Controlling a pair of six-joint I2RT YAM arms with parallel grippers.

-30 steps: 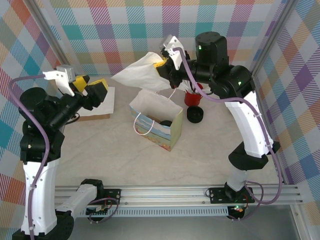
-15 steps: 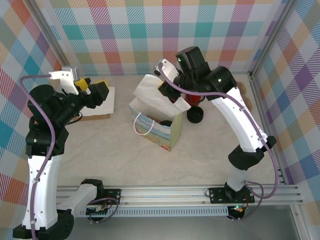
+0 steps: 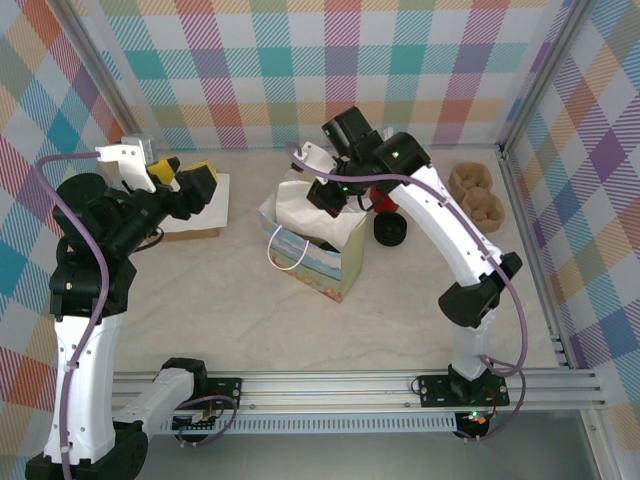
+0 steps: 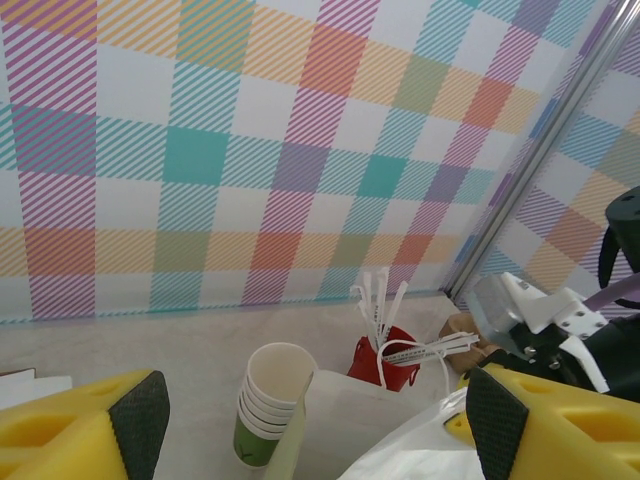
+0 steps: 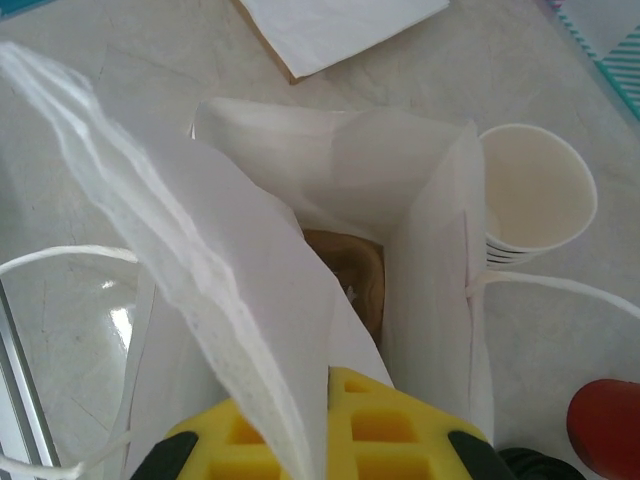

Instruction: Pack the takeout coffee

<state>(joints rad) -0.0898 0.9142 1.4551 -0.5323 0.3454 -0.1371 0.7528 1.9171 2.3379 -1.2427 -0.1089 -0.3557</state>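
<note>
The walls [image 3: 300, 60] on three sides are covered with a plaid print of teal, orange, purple, pink and yellow squares crossed by diagonally hatched white bands. Bare metal posts [image 3: 535, 90] run up the back corners where the panels meet. The desk [image 3: 200, 310] has a pale, faintly marbled beige top with a slight sheen, under bright, even light that casts only soft shadows, and silver aluminium rails [image 3: 330, 385] lie along its near edge with a plain grey strip [image 3: 400, 455] past them.
</note>
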